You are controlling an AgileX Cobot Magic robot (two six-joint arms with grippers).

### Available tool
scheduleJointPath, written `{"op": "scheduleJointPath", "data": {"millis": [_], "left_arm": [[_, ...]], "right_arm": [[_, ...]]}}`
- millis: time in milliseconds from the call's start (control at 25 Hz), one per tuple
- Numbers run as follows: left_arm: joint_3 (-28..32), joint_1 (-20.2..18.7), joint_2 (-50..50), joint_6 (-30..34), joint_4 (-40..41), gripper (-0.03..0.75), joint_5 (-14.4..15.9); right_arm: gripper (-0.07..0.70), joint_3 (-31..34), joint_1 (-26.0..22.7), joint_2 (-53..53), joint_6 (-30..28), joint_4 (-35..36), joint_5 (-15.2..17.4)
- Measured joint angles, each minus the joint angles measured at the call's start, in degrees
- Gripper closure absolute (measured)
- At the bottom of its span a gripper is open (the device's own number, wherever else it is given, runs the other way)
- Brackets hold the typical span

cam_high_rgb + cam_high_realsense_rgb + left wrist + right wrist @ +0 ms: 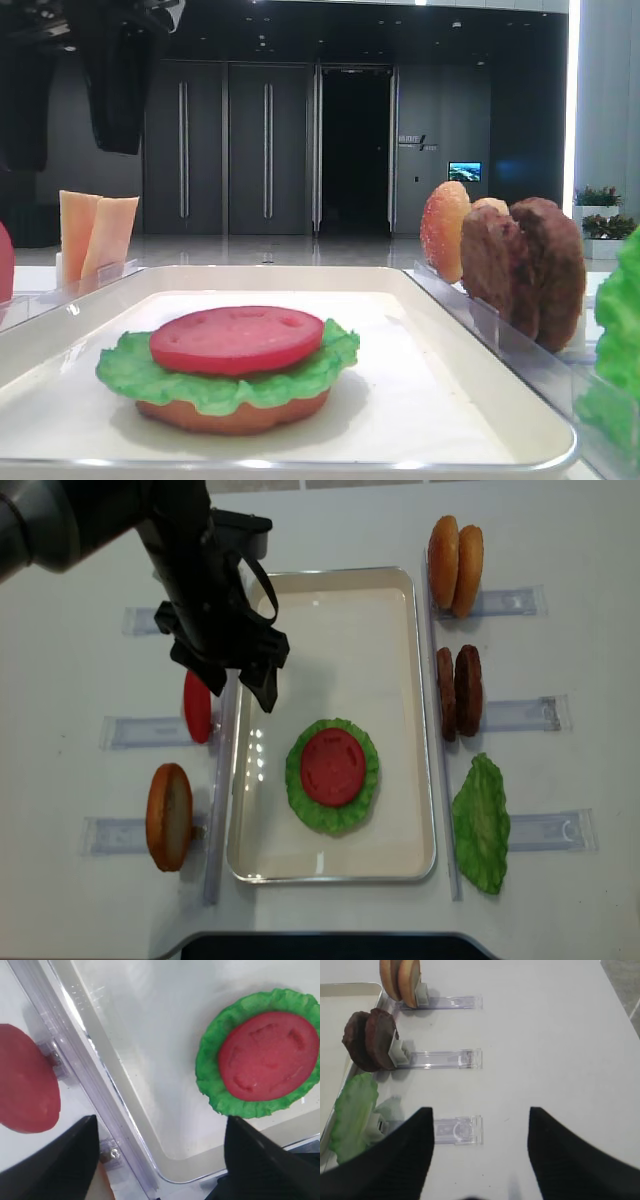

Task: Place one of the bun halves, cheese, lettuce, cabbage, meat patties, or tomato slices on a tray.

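Observation:
On the white tray (400, 680) lies a stack: a flat bun half (235, 415), ruffled green lettuce (300, 800) and a red tomato slice (332, 767) on top, also seen in the left wrist view as the tomato slice (267, 1055). My left gripper (245, 688) hangs open and empty over the tray's left rim (145, 1125), up and to the left of the stack. Another tomato slice (197, 708) stands in its holder just left of it. My right gripper (480, 1125) is open over bare table right of the tray.
Right of the tray stand two bun halves (455, 565), two meat patties (458, 692) and a lettuce leaf (482, 823) in clear holders. A bun half (168, 817) stands at the left front. Cheese slices (95, 235) stand at the far left.

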Motion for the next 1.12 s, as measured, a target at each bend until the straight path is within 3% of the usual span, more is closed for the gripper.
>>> {"op": "scheduleJointPath", "data": {"millis": [240,400,920,1120], "left_arm": [[0.0,0.0,-0.98,-0.19,2.83,0.125,0.12],[0.0,2.19,-2.88,-0.2,3.66,0.125,0.16],[0.56,22.25,-12.02,4.23,4.54,0.15,0.55],[0.56,27.91,-13.36,6.06,4.8,0.159,0.72]], "right_arm": [[0.206,0.0,0.0,0.0,0.0,0.0,0.0],[0.206,0.0,0.0,0.0,0.0,0.0,0.0],[0.206,0.0,0.0,0.0,0.0,0.0,0.0],[0.206,0.0,0.0,0.0,0.0,0.0,0.0]]}}
